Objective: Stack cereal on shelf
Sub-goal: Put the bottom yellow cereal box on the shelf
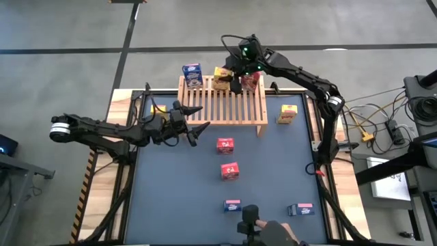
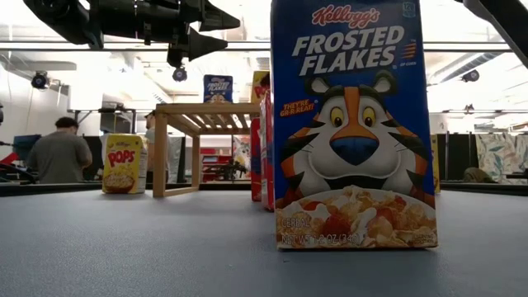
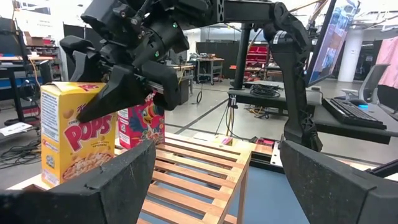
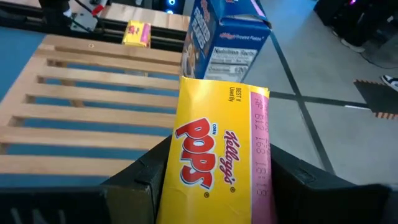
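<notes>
One yellow "POPS" box [image 4: 211,168], Kellogg's

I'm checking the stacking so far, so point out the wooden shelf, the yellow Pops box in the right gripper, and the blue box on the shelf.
shelf [image 1: 225,109], high view, slatted top.
yellow Pops box [image 4: 211,165], right wrist view, printed front.
blue box [image 1: 192,74], high view, top face.

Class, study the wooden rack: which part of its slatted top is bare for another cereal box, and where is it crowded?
Free: the rack's front slats, from the left gripper corner across to the right leg. Crowded: the back edge, where the blue Frosted Flakes box, the yellow Corn Pops box in the right gripper and a red box line up.
</notes>
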Controlling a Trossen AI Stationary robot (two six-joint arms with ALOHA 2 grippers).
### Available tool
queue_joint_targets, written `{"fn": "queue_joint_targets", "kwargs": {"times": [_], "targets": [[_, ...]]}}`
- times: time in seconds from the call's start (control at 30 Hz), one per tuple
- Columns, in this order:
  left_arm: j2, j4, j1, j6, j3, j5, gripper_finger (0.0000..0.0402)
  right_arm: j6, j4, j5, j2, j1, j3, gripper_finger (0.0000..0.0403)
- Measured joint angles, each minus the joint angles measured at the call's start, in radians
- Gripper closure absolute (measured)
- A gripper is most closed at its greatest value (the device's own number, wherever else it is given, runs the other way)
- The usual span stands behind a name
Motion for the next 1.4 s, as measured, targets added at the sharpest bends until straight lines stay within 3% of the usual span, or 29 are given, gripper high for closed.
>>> {"fn": "queue_joint_targets", "kwargs": {"times": [1.03, 1.4], "targets": [[0.0, 0.0, 0.0, 0.0, 0.0, 0.0, 0.0074, 0.023, -0.002, -0.005, 0.016, 0.001, 0.013, 0.023], [0.0, 0.0, 0.0, 0.0, 0.0, 0.0, 0.0074, 0.031, 0.014, -0.027, 0.016, 0.009, 0.013, 0.0172]]}}
